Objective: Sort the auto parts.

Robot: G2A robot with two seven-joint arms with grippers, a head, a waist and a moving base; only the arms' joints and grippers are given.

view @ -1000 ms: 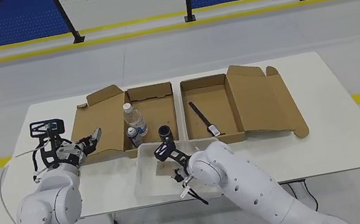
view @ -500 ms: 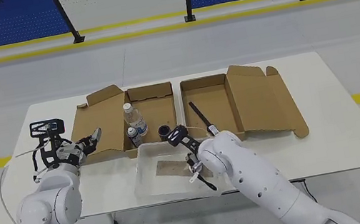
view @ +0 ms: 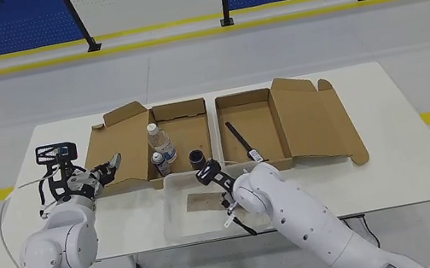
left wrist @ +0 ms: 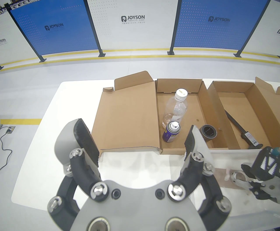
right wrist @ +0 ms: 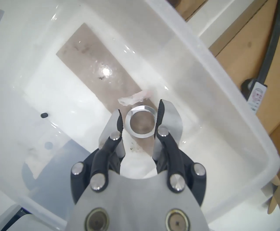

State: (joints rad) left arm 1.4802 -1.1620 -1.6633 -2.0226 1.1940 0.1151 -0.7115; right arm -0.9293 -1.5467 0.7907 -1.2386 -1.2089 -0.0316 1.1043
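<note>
One metal ring (right wrist: 141, 123), silver and short, open end turned toward the wrist camera, low inside the one clear bin (right wrist: 218, 72); set over one brown rectangular patch (right wrist: 87, 54) at the bin floor, with one scrap of pale film (right wrist: 133, 99) just beyond it and one small black speck (right wrist: 44, 115) well apart on the white floor. Right pincer (right wrist: 140, 109) down in the bin, part open, wider than the ring, a dark pad on each side of the ring, not yet gripping it; impossible to tell whether the ring is clear of the floor or resting on it. Bin on the tabletop (left wrist: 65, 109), toward its near edge, just in front of two open cardboard boxes standing side by side. In the left box (left wrist: 179, 84), three things: one clear bottle (left wrist: 176, 107) with a white cap; one spray can (left wrist: 171, 132) just beside the bottle; one black cylinder (left wrist: 209, 131) near the wall next to the other box, apart from the can. In the right box (left wrist: 231, 87), one long black strip (left wrist: 240, 129) with a white label at its near end, lying aslant along the side nearest the left box. Left pincer (left wrist: 135, 123) spread wide, holding nothing, touching nothing, hanging above the tabletop near the left box's opened lid (left wrist: 124, 113).
</note>
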